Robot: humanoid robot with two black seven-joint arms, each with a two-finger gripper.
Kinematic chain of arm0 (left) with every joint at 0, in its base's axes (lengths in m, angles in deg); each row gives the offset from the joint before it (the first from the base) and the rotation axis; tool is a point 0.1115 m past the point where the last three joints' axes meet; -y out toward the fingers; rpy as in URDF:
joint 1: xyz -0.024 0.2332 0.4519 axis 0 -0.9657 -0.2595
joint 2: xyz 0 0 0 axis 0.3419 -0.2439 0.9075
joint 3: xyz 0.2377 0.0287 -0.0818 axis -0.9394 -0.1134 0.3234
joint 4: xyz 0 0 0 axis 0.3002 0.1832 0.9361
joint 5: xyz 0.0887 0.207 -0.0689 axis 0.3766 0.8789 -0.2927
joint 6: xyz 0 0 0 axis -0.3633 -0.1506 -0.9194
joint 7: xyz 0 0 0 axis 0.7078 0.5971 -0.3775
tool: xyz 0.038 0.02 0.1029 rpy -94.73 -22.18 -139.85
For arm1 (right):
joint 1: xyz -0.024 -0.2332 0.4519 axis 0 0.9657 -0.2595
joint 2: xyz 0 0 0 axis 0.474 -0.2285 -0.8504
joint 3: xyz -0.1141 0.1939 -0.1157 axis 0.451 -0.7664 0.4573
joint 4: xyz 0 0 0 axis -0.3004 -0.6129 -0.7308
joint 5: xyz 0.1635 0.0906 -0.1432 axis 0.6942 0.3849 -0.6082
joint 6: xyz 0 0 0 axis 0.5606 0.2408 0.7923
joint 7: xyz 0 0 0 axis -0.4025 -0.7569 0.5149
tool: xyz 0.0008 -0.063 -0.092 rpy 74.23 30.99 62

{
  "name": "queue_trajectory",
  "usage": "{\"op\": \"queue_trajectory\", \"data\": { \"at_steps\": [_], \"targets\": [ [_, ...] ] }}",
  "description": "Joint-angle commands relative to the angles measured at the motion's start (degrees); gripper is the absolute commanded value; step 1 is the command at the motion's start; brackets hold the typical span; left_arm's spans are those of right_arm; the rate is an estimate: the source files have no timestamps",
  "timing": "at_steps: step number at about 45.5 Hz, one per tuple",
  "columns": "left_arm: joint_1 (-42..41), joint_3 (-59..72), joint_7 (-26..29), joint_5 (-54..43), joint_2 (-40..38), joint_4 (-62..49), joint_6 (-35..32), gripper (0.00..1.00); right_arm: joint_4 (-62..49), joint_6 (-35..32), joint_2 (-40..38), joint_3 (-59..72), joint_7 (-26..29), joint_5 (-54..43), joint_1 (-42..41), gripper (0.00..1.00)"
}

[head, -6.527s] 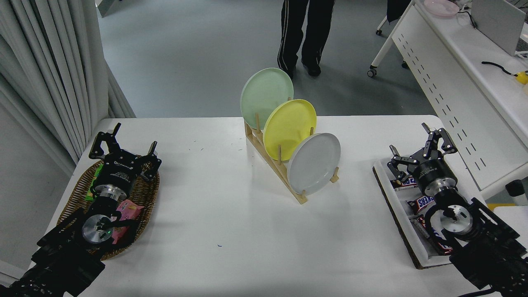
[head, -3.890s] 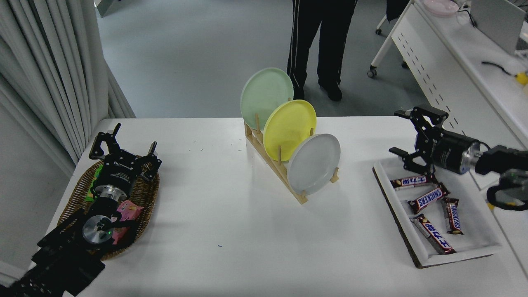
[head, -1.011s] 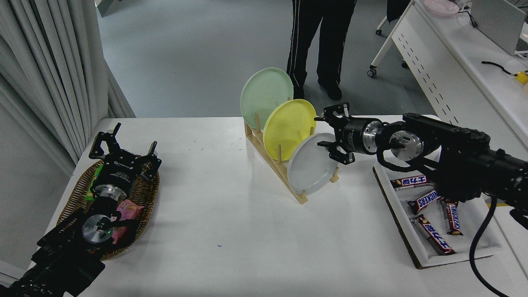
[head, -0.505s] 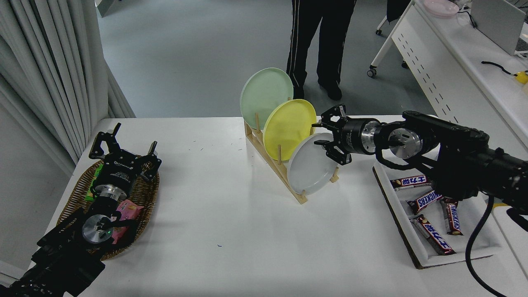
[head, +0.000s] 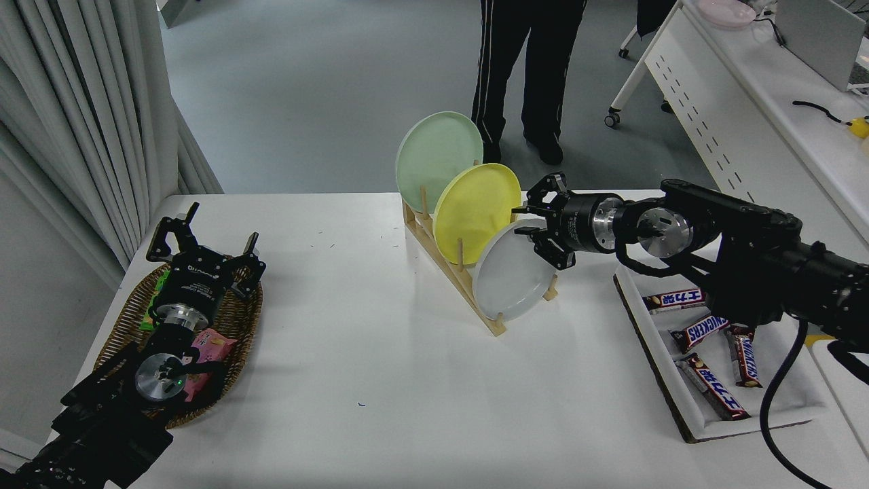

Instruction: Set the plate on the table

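plate: pale grey-white plate (head: 512,275) stands on edge in the nearest slot of the wooden rack (head: 453,272), mid table (head: 380,380), nearer than the yellow plate (head: 475,210) and mint-green plate (head: 438,151).
right gripper: right gripper (head: 533,221) reaches in from the right, fingers mostly closed, straddling the plate's upper right rim; contact unclear, nothing clamped.
left gripper: left gripper (head: 204,238) parked over the wicker basket (head: 119,333) at near left, fingers splayed.
writing: "snickers" reads on bars (head: 699,331) in the white tray (head: 679,401), right.
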Motion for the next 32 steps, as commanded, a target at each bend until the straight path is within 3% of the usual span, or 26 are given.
{"op": "queue_trajectory", "data": {
  "at_steps": [1, 32],
  "targets": [
    [0.0, 0.01, 0.0, 0.0, 0.0, 0.01, 0.0, 1.0, -0.66, -0.01, 0.5, -0.05, 0.33, -0.06, 0.02, 0.28],
    [0.0, 0.01, 0.0, 0.0, 0.0, 0.01, 0.0, 1.0, -0.75, -0.01, 0.77, -1.45, 1.56, 0.21, -0.07, 0.16]
  ]
}}
